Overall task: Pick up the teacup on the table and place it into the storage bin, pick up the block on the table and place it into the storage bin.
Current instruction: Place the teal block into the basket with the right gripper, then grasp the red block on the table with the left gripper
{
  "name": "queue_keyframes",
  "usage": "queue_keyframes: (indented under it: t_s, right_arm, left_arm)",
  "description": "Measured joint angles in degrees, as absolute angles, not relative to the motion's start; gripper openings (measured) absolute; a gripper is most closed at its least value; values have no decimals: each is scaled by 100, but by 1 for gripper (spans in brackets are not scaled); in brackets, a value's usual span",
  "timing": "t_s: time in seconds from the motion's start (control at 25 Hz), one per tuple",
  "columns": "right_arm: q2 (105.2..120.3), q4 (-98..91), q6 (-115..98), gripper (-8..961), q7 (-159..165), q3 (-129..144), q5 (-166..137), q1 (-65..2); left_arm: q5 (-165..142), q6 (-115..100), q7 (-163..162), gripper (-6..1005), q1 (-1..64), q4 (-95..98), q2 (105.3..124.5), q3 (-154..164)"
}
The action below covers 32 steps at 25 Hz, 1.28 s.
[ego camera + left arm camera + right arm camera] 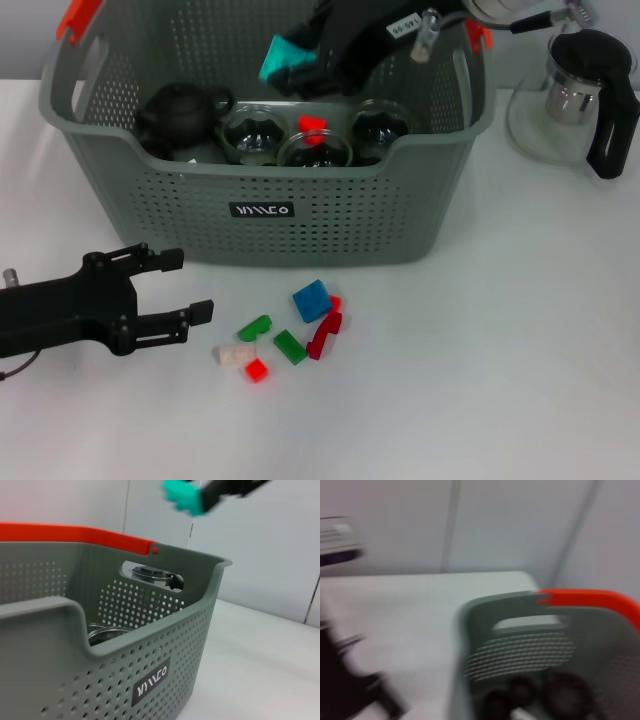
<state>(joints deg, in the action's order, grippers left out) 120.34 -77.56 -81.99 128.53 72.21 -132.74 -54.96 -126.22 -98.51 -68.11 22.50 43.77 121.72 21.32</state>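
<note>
A white table fills the head view, with the storage bin, a grey-green perforated basket with orange-red handle tabs and a small black label, standing toward the far side. Inside it sit a dark teapot, three glass teacups in a row and a small red block. The right gripper hangs above the bin's interior, clenched on a teal block. A glass kettle with a black handle stands on the table just right of the bin. In front of the bin lies a cluster of loose blocks: a blue one, two green, several red and one pale. The left gripper rests low over the table to the left of that cluster, its fingers spread and holding nothing. In the left wrist view a pale wall stands behind the bin, whose label faces the camera; a glass rim shows inside, the kettle's lid is visible through the handle slot, and the teal block in the right gripper is seen high above the rim. The right wrist view is blurred: table, wall, and the bin's corner with an orange tab, dark round shapes inside.
</note>
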Motion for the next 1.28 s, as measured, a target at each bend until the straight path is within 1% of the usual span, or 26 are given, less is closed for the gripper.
queue_keyframes:
  t_s: [0.2,0.36,0.64,0.92,1.04,1.28]
  right_arm:
    - [12018,-6662,-6968,422,12937,7240,-13428,-5701]
    - [12005,-5877,-6531,424,12945,7190,-13519,-5920]
    - [12010,-5751,-6468,436,13208,7182,-13807,-5936]
    - [12033,-5954,-6391,775,13149,7201,-13708,-5801]
    - [12032,-6419,-6590,909,12980,7242,-13189,-5537]
    - [12007,-7431,-7387,921,12347,7144,-11805,-4767]
  left_arm:
    - [-12622,-9853,-6812,814,2285,4377,12164,2152]
    - [-12622,-9853,-6811,814,2293,4379,12158,2160]
    - [-12621,-9852,-6810,814,2294,4412,12128,2162]
    - [-12621,-9852,-6796,814,2303,4426,12122,2143]
    - [-12621,-9878,-6857,813,2303,4455,12120,2142]
    - [-12749,-10391,-7032,813,2298,4767,12085,2158]
